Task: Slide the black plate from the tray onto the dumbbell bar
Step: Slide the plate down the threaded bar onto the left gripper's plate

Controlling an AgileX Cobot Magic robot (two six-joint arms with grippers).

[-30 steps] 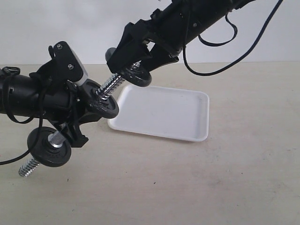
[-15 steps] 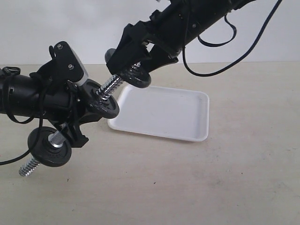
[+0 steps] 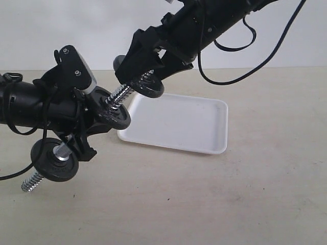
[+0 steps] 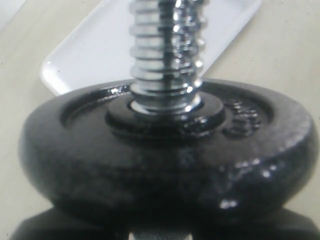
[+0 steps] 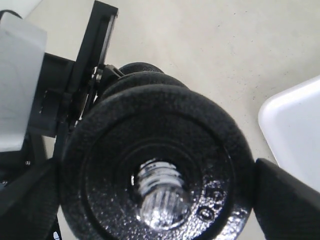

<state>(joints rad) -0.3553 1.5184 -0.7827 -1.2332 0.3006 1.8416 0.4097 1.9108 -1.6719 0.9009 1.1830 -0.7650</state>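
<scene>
In the exterior view my right gripper (image 3: 147,71) is shut on the black plate (image 3: 148,84), which sits over the upper threaded end of the dumbbell bar (image 3: 119,95). In the right wrist view the bar's tip (image 5: 160,197) pokes through the hole of this plate (image 5: 150,125), with a finger at each rim. My left gripper (image 3: 82,133) is shut on the tilted bar between two other plates, one close above it (image 3: 111,114) and one near the low end (image 3: 53,161). The upper of those (image 4: 160,165) fills the left wrist view and hides the jaws. The white tray (image 3: 204,127) holds nothing.
The tray lies on a beige table (image 3: 230,204) just right of the bar. The right arm's black cable (image 3: 240,71) loops above the tray's far side. The bar's lower threaded end (image 3: 31,180) hangs close over the table at the left.
My right gripper has hardly moved the black plate along the bar's thread. The left arm and bar stay almost still.
</scene>
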